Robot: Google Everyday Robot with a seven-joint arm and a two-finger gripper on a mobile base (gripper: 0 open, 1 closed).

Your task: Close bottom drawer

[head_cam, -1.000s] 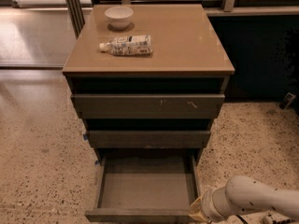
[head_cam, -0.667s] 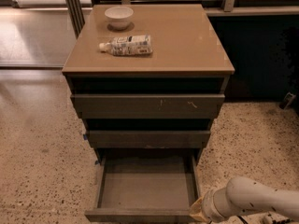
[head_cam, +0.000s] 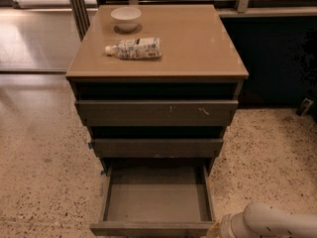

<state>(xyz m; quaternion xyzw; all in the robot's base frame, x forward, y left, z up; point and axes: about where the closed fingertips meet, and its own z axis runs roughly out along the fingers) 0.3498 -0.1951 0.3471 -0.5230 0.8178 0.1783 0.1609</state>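
Sitting pulled out at bottom centre of frame, bottom drawer [head_cam: 156, 202] was not yet closed; whole push left. Gripper [head_cam: 217, 230] was lower right, beside its front corner; grip state impossible to tell.

The arm [head_cam: 277, 223] has sunk lower, well below the worktop's [head_cam: 198, 43] front right corner. Its gripper [head_cam: 214, 230], beside the bottom drawer's [head_cam: 153, 202] front right corner, now shows less.

bottom drawer [head_cam: 154, 202] matt | tabletop [head_cam: 198, 43] glossy | tool [head_cam: 216, 229] pale, smooth, lower right
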